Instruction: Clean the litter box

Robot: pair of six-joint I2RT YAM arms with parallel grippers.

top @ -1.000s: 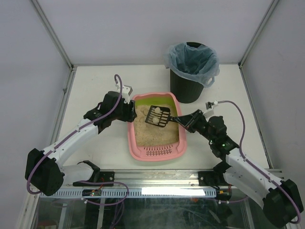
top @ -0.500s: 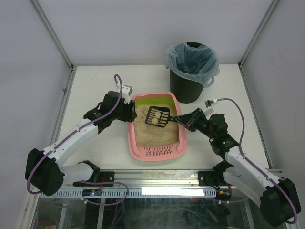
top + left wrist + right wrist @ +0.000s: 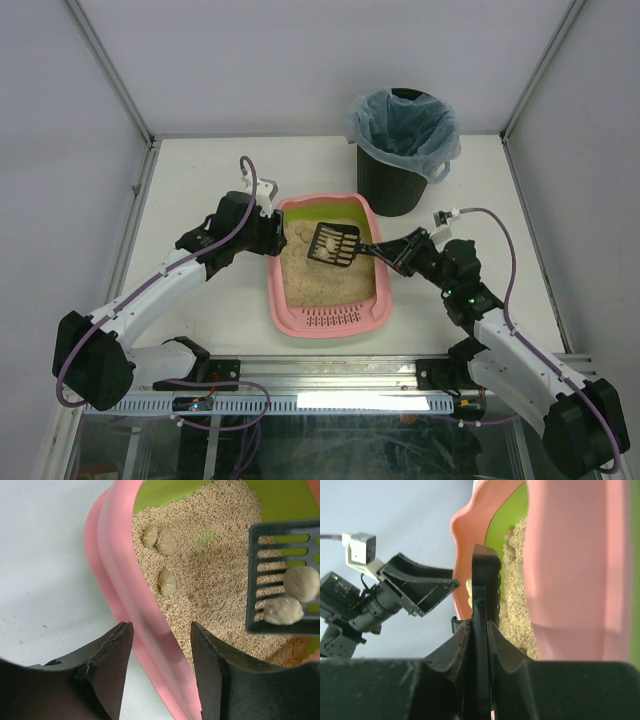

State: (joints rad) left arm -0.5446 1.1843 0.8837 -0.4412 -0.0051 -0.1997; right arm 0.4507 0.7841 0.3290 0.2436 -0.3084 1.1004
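Since a second ago the one black scoop has slid a tiny bit to the right, and two pale lumps ride on it. The right gripper is squeezed tight on the scoop's handle. The left gripper has its two fingers wide apart, one on each side of the left edge of the litter box. That one pink box sits in the middle of the table, between the two arms. Three sandy lumps lie in its litter. One black bin stands behind it

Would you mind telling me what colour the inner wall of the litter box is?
Lime green on the litter box, clearest from the left wrist.
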